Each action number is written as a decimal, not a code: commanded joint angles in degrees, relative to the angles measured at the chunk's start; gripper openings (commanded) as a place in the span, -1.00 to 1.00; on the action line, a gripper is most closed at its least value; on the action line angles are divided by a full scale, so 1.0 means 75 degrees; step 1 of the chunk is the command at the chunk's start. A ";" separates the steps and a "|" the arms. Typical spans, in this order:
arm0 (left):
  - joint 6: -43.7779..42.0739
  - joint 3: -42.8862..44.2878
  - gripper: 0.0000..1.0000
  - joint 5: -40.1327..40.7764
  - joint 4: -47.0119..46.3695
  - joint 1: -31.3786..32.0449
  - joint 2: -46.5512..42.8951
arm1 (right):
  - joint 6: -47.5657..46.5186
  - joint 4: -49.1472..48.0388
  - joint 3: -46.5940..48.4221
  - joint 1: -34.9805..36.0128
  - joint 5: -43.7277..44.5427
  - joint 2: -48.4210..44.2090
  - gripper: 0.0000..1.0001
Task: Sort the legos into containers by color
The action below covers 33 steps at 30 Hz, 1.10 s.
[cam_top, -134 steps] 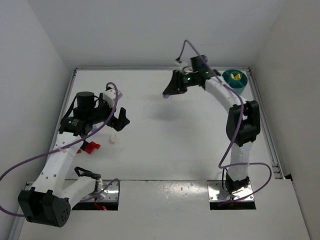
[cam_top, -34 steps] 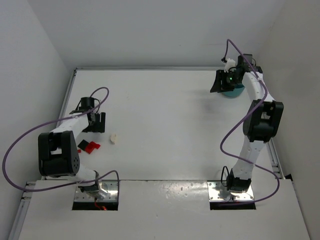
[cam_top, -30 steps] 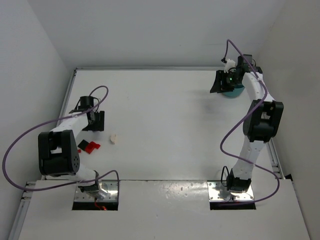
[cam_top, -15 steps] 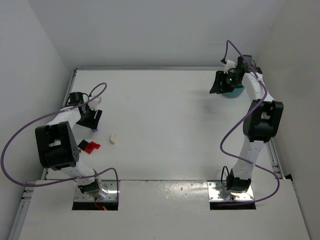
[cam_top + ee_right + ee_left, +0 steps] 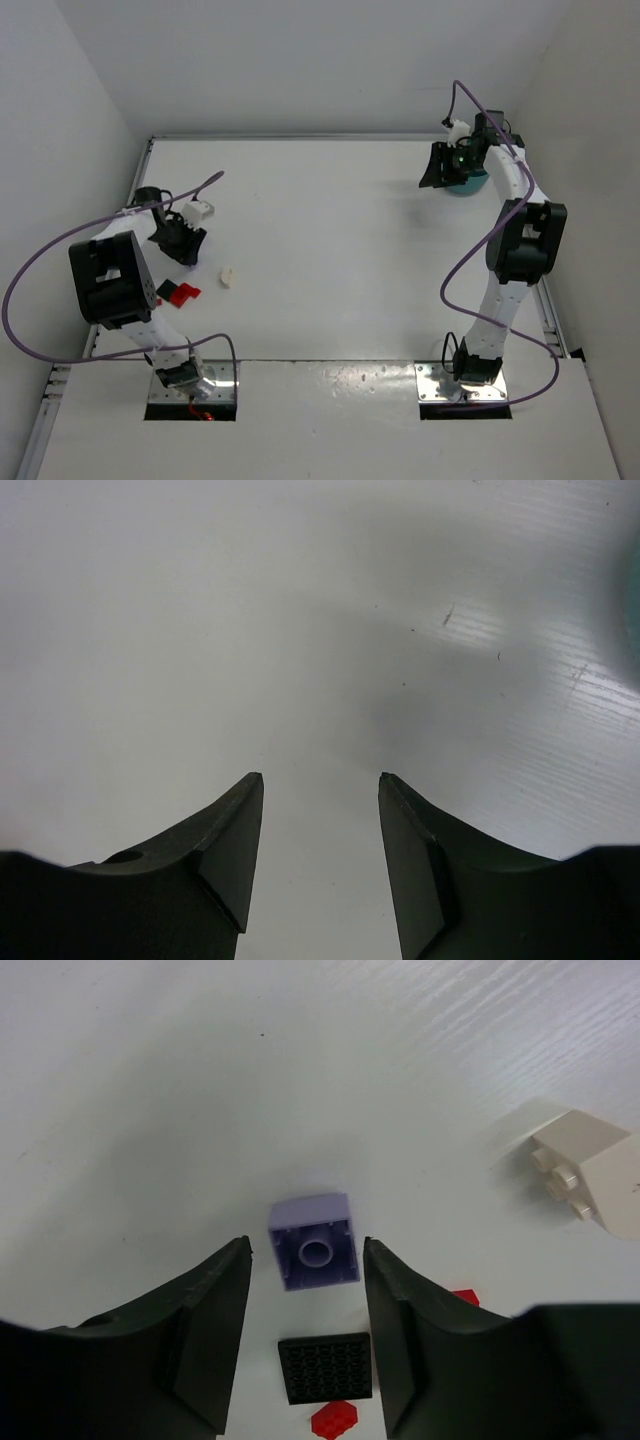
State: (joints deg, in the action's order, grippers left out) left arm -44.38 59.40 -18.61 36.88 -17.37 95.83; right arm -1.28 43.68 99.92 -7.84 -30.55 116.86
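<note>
left claw (image 5: 305,1246) open, astride purple brick (image 5: 314,1254), left side | right claw (image 5: 320,780) open, empty, beside dish (image 5: 469,184), far right

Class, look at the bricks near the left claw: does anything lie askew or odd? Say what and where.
The pale purple brick at the left claw lies upside down, hollow underside up. The cream brick nearby lies tipped, studs pointing sideways.
</note>
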 commanded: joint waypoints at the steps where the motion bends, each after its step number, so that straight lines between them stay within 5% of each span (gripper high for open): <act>1: -0.0551 0.0166 0.04 -0.0472 0.0133 -0.0064 0.0183 | -0.0029 -0.0105 0.0201 0.0014 -0.0263 -0.0101 0.01; 11: -0.0387 0.0026 0.09 -0.0308 -0.0101 -0.0134 0.0476 | -0.0029 -0.0035 0.0119 0.0014 -0.0263 -0.0101 0.01; 19: -0.0129 -0.0197 -0.44 -0.0880 -0.0183 -0.0134 0.0067 | -0.0099 -0.0116 -0.0079 0.0084 -0.0672 -0.0369 0.01; 27: 0.0818 -0.0502 -0.57 -0.4662 0.0133 -0.0018 -0.2404 | 0.1107 -0.0879 -0.1369 0.1313 -0.2676 -0.0992 0.04; 33: 0.2736 -0.1027 -0.57 -0.4469 -0.1339 0.1526 -0.4417 | 0.2769 -0.1486 -0.0258 0.2555 -0.3262 -0.0208 0.04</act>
State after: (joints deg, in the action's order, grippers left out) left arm -33.01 54.76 -47.09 33.41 -10.87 68.69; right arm 11.20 38.72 92.82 8.40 -49.23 113.56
